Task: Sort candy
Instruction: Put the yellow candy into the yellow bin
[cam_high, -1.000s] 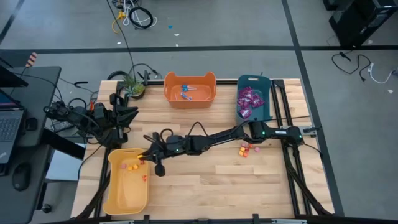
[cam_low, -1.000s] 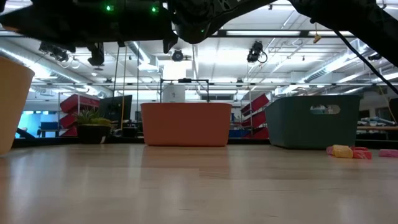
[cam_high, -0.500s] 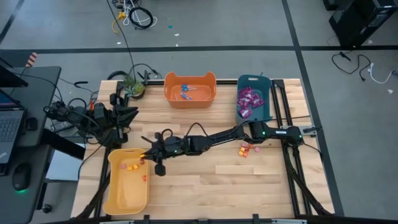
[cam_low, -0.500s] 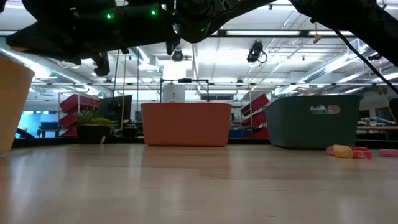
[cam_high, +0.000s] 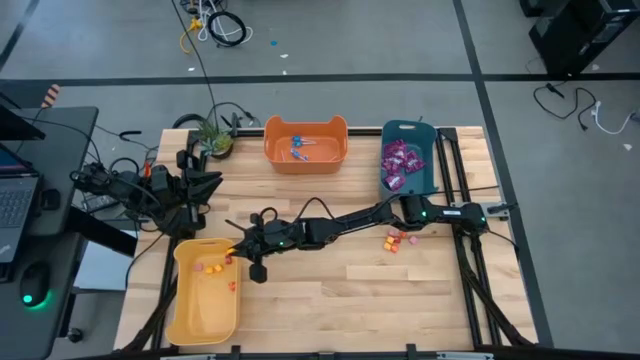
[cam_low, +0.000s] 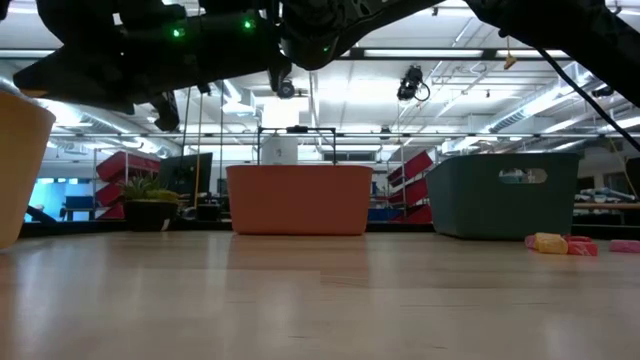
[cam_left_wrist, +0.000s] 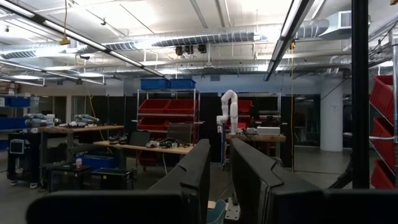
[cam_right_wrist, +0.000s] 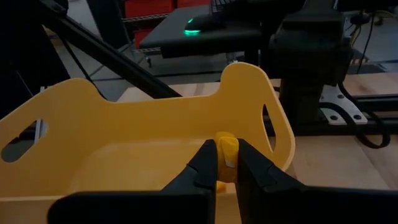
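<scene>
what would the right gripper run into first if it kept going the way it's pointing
Probably the yellow bin. The right gripper, shut on a small yellow candy, points over the bin's near rim toward its far wall, though depth is hard to judge; the high view also shows it at the bin's edge.

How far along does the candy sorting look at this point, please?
Done: purple packets in the teal bin, lollipops in the orange bin. In hand: right gripper holds a yellow candy over the yellow bin. Left: loose pieces on the table.

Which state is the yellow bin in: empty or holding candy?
Holding candy: the high view shows a few small pieces lying inside the yellow bin, most of its floor bare.
</scene>
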